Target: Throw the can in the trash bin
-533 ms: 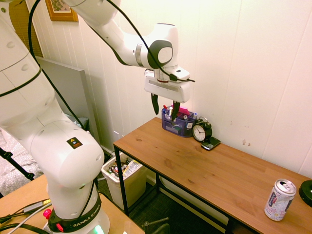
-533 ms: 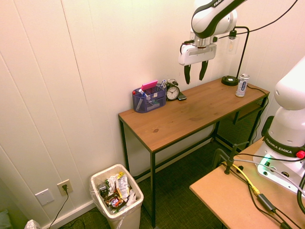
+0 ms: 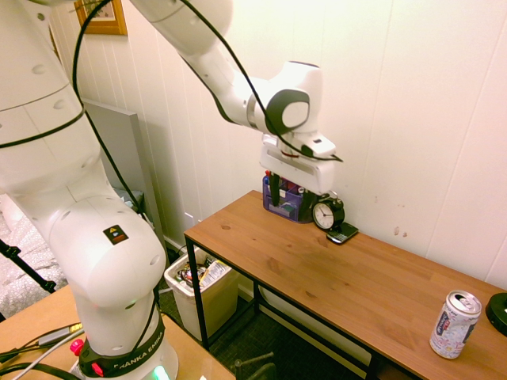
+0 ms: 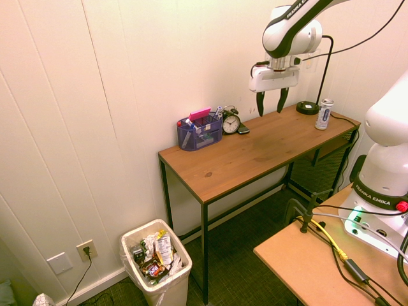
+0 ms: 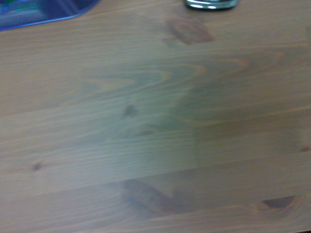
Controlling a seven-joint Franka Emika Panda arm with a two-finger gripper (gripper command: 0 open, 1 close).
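The can stands upright near the right end of the wooden table, silver-white with faint print. It is also visible in the second exterior view as the can, next to a black round base. My gripper hangs open and empty above the table's middle, well short of the can. From the other side the gripper hovers in front of the organiser box. The trash bin, off-white and full of wrappers, stands on the floor beyond the table's left end, where the second exterior view shows the trash bin. The wrist view shows mostly bare wood.
A blue organiser box with pens, a black alarm clock and a phone sit against the wall at the table's back. A black round base is behind the can. The organiser's corner shows in the wrist view.
The gripper has moved along the table toward the can's end and come down a little. It stays open. The can has not moved.
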